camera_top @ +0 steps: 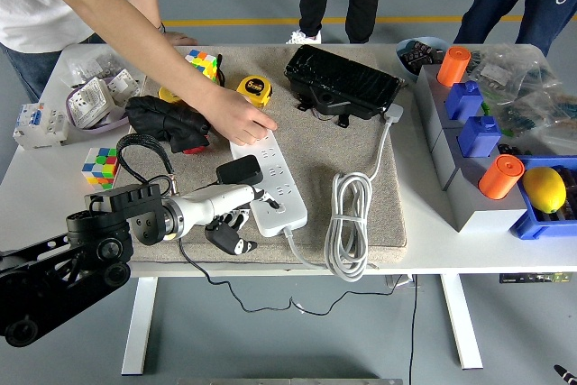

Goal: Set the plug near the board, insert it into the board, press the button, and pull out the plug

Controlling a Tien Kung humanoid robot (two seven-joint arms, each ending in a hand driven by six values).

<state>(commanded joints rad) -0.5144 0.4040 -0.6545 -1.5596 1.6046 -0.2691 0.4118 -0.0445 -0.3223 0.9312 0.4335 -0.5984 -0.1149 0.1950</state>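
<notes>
Left hand (233,227), fingers curled downward and holding nothing, hangs at the near edge of the beige mat (379,214). One black plug adapter (238,171) is plugged into one white power strip (269,179). A person's hand (242,121) presses the strip's far end. Open mat lies between the strip and one coiled white cable (350,224). Two orange cylinders (500,176) stand along the white tabletop (41,182)'s right side.

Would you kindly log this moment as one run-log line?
left robot hand: finger on power strip | plug: in power strip | person's hand: steadying strip
</notes>
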